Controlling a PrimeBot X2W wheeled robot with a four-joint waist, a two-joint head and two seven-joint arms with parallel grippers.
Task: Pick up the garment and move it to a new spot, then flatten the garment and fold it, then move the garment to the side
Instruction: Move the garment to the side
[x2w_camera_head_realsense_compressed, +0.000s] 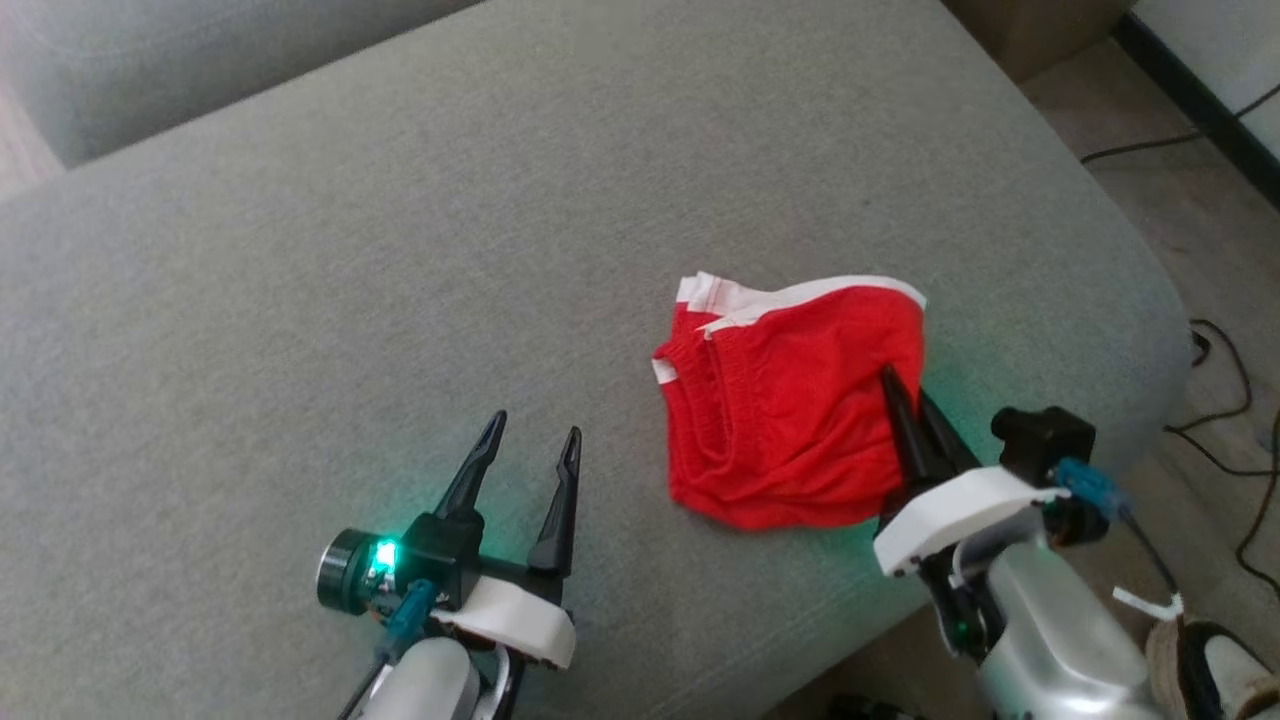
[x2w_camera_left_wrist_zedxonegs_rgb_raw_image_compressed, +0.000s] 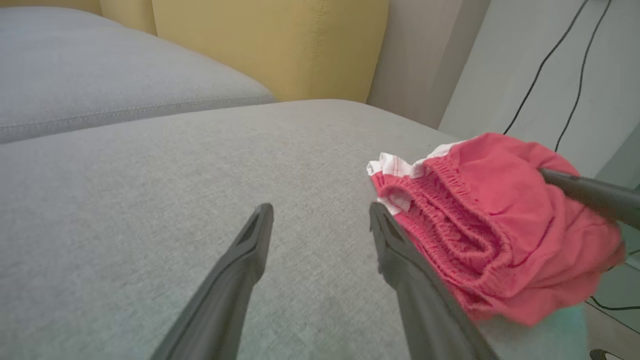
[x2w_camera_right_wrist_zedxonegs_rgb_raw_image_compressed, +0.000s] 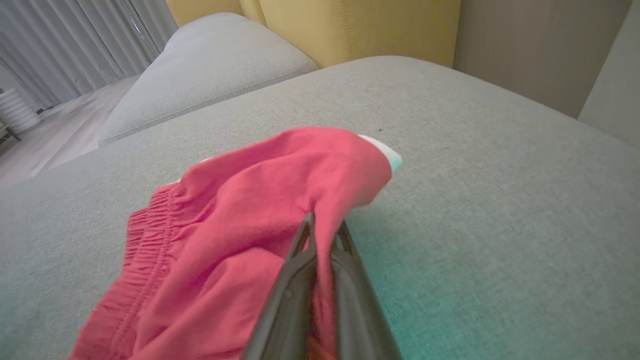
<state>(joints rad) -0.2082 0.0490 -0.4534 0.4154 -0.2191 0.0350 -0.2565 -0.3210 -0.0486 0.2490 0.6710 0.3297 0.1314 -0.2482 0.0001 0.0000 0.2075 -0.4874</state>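
Observation:
The garment (x2w_camera_head_realsense_compressed: 790, 400) is a bright red bundle with white trim, folded on the grey sofa cushion (x2w_camera_head_realsense_compressed: 450, 250) near its right front corner. My right gripper (x2w_camera_head_realsense_compressed: 893, 382) is shut on a fold of red cloth at the garment's right edge; in the right wrist view the garment (x2w_camera_right_wrist_zedxonegs_rgb_raw_image_compressed: 240, 235) is pinched between the closed fingers of the right gripper (x2w_camera_right_wrist_zedxonegs_rgb_raw_image_compressed: 325, 225). My left gripper (x2w_camera_head_realsense_compressed: 532, 428) stands open over bare cushion, to the left of the garment and apart from it. From the left wrist, the garment (x2w_camera_left_wrist_zedxonegs_rgb_raw_image_compressed: 495, 225) lies just right of the open left gripper (x2w_camera_left_wrist_zedxonegs_rgb_raw_image_compressed: 320, 212).
The cushion's right and front edges drop to the floor (x2w_camera_head_realsense_compressed: 1200, 230), where dark cables (x2w_camera_head_realsense_compressed: 1220, 400) trail. A second grey cushion (x2w_camera_right_wrist_zedxonegs_rgb_raw_image_compressed: 210, 65) and yellow upholstery (x2w_camera_left_wrist_zedxonegs_rgb_raw_image_compressed: 270, 45) stand beyond. Bare cushion spreads to the left and far side of the garment.

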